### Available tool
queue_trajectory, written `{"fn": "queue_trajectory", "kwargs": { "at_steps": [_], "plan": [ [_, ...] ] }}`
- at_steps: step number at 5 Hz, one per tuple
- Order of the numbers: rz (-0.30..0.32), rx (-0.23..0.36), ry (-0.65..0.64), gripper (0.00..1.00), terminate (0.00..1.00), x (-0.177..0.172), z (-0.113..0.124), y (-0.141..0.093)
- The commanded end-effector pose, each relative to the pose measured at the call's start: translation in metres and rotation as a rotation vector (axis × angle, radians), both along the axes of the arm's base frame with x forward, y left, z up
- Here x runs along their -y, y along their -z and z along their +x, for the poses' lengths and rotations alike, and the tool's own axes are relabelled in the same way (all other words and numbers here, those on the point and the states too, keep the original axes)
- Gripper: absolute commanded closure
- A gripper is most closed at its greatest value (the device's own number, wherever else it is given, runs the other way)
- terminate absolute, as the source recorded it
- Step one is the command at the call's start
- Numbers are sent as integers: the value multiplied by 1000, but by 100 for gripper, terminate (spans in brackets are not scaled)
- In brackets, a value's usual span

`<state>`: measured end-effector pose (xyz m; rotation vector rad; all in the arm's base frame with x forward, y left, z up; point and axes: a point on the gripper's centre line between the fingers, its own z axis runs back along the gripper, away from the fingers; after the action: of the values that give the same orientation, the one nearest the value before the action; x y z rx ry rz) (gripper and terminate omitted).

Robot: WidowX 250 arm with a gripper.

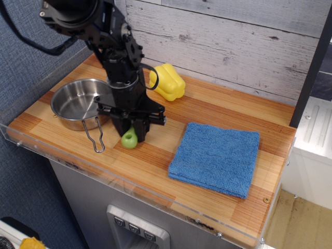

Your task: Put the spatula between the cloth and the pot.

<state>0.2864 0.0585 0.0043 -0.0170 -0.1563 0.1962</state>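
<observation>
My gripper (132,129) points down over the wooden counter between the pot and the cloth, shut on the spatula (129,139). Only the lime-green handle end with its hole shows below the black fingers; the grey blade is hidden. The handle end is at or just above the wood. The pot (75,104), a shiny steel pan with a wire loop handle (95,139), sits to the left. The blue cloth (216,157) lies flat to the right.
A yellow bell pepper (167,81) sits behind the gripper near the plank wall. A clear acrylic lip (129,189) runs along the counter's front edge. The arm's black body rises at the upper left over the pot.
</observation>
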Motion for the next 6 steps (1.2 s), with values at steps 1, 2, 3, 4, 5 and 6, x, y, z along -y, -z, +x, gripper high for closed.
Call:
{"fn": "queue_trajectory", "kwargs": {
  "at_steps": [1,2,3,4,5,6],
  "plan": [
    [-13,3,-20,0,0,4,-13,-10],
    [-23,40,-41,0,0,6,-21,-31],
    [-40,79,-69,0,0,10,-30,-56],
    [-51,98,-88,0,0,10,-34,-73],
    [-72,118,-77,0,0,10,-30,-88],
    [-67,146,-59,0,0,9,-23,-103]
  ]
}}
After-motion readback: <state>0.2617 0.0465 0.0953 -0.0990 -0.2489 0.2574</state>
